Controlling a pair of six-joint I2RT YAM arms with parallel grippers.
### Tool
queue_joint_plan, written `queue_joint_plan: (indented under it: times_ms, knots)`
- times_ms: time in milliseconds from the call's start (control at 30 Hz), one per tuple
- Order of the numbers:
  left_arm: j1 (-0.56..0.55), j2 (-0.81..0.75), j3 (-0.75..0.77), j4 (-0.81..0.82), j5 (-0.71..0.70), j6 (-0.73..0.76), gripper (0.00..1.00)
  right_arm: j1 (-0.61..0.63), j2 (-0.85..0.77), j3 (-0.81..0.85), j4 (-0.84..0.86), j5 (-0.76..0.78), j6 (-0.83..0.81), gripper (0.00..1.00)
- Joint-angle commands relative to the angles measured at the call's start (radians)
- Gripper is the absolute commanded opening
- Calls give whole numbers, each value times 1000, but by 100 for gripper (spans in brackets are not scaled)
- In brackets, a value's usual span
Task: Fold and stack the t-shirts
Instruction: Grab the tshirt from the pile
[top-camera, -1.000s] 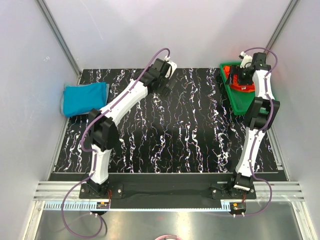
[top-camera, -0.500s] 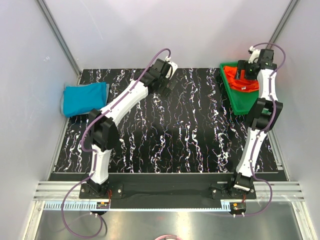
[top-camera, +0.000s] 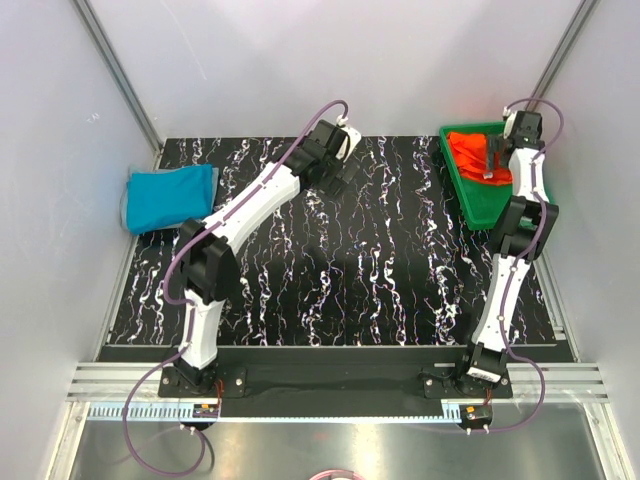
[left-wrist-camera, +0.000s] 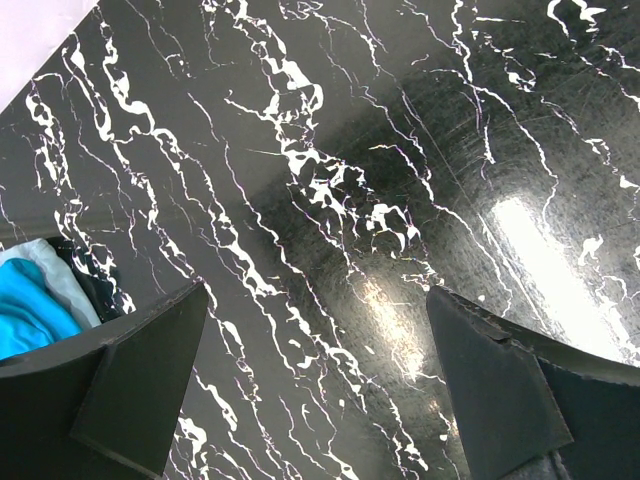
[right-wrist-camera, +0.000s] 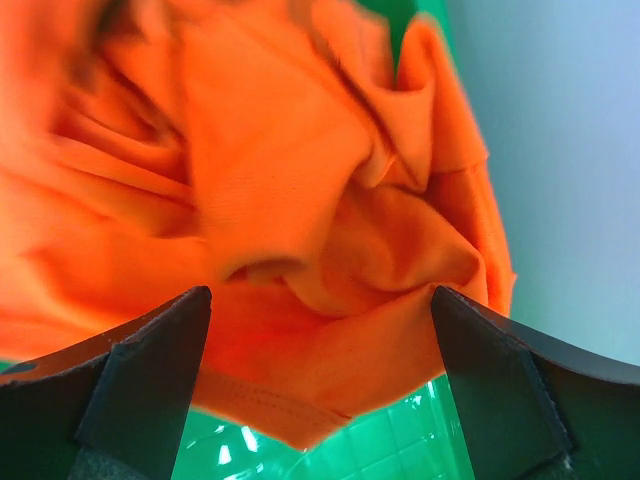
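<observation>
Two arms rise from the near edge of the table (top-camera: 380, 270), a glossy black slab veined white, probably slick under cloth. The left jaws stand spread over the table toward the far middle, holding nothing. Against the left edge lies the teal-blue t-shirt (top-camera: 168, 196), apparently folded flat. In the far right corner the orange-red t-shirt (right-wrist-camera: 270, 180) sits crumpled in the green tray (top-camera: 478, 212), the right jaws spread just above it, empty. Light and limp, it should lift best pinched at a raised fold or the hem. Pale walls (top-camera: 420, 60) close in three sides.
</observation>
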Motion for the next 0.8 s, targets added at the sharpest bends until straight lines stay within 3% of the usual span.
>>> queue_joint_plan:
  times_ms: [0,67,100,133,167,200,467,767]
  knots:
    - [-4,-37,-7,30,-17,14,99,2,24,-15,52,109,-66,99]
    - [-6,-36,-6,30,-17,14,99,2,24,-17,46,103,-63,91]
    - [-6,-34,-6,29,-17,15,99,2,21,-17,46,98,-61,77]
    - [-6,-31,-3,30,-18,17,99,2,17,-18,52,102,-48,60]
    - [-6,-30,-3,30,-17,14,99,2,11,-17,55,109,-40,12]
    - [-6,-30,-1,32,-15,14,99,2,5,-15,59,118,-34,2]
    - [-7,-10,9,33,-3,5,99,20,-156,19,36,64,40,0]
    - [86,41,155,46,-21,0,99,152,-535,-142,29,-268,115,0]
